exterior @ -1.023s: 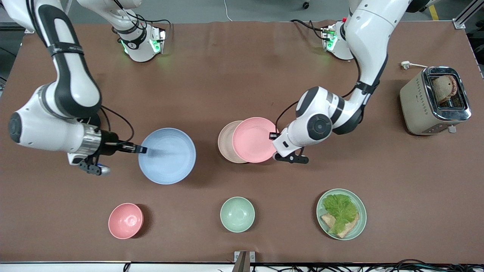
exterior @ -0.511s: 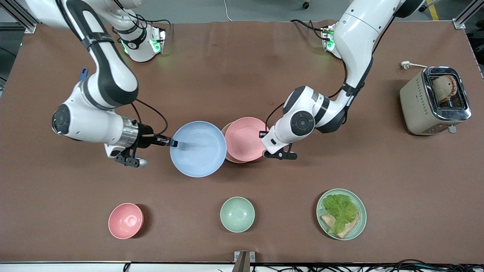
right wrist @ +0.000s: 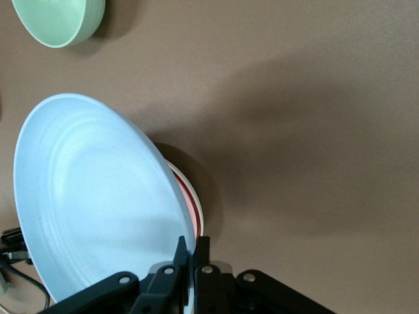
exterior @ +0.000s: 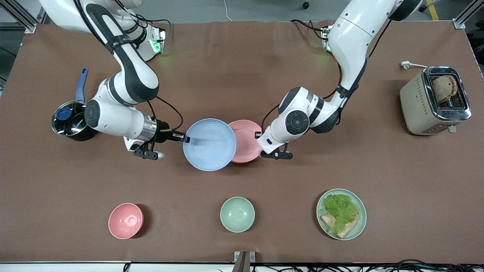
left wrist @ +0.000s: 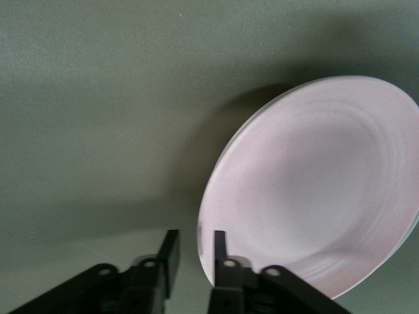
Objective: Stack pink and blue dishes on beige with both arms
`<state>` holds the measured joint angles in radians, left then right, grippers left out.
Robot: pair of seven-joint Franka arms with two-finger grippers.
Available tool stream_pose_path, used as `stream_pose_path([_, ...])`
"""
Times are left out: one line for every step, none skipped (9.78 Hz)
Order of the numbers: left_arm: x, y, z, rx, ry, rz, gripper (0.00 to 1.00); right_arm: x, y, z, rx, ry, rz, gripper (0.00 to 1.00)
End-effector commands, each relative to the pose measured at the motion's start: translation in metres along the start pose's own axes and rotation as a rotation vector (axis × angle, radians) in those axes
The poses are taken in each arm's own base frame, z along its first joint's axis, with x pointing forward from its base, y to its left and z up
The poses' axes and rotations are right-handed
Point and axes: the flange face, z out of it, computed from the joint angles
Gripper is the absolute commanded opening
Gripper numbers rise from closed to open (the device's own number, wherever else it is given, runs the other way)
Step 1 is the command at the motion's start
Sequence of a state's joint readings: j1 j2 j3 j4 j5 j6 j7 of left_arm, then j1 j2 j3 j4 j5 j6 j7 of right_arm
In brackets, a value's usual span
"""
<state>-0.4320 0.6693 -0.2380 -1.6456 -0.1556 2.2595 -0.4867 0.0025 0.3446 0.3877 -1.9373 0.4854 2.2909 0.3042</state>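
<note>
The pale blue plate [exterior: 210, 144] hangs tilted in the air, its edge over the pink plate [exterior: 247, 140]. My right gripper [exterior: 184, 138] is shut on the blue plate's rim [right wrist: 98, 196], as the right wrist view [right wrist: 193, 242] shows. The pink plate lies on the beige plate at the table's middle and hides it in the front view. Only a thin pale rim of the beige plate [right wrist: 199, 219] shows in the right wrist view. My left gripper [exterior: 259, 134] is at the pink plate's rim [left wrist: 314, 190]. Its jaws [left wrist: 195, 237] stand open, one on each side of the rim.
A steel pot with a blue handle [exterior: 71, 120] stands beside the right arm. A toaster [exterior: 435, 100] sits at the left arm's end. Nearer the front camera are a pink bowl [exterior: 125, 220], a mint bowl [exterior: 237, 214] and a green plate with lettuce [exterior: 341, 214].
The right arm carried the blue plate toward the table's middle until it overlapped the pink plate. The left arm slid the pink plate fully over the beige one.
</note>
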Motion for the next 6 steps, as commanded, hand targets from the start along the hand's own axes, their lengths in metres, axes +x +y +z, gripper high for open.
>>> stream_pose_path([0.017, -0.014, -0.043, 0.006, 0.06, -0.037, 1.0, -0.026, -0.013, 0.018, -0.009, 0.016, -0.004, 0.0])
stream_pose_path([0.029, -0.035, -0.096, 0.025, 0.102, -0.047, 1.0, -0.034, -0.021, 0.026, 0.001, 0.031, 0.013, 0.0])
stream_pose_path([0.038, -0.059, -0.146, 0.055, 0.138, -0.057, 1.0, -0.043, -0.032, 0.034, 0.009, 0.03, -0.001, 0.01])
stream_pose_path([0.043, -0.078, -0.197, 0.081, 0.187, -0.062, 1.0, -0.05, -0.041, 0.047, 0.018, 0.033, 0.0, 0.01])
stream_pose_path([0.04, -0.096, -0.239, 0.135, 0.235, -0.049, 1.0, -0.055, -0.049, 0.063, 0.033, 0.044, 0.01, 0.01])
stream_pose_path([0.035, -0.117, -0.277, 0.202, 0.285, -0.033, 1.0, -0.062, -0.055, 0.083, 0.04, 0.048, 0.004, 0.01])
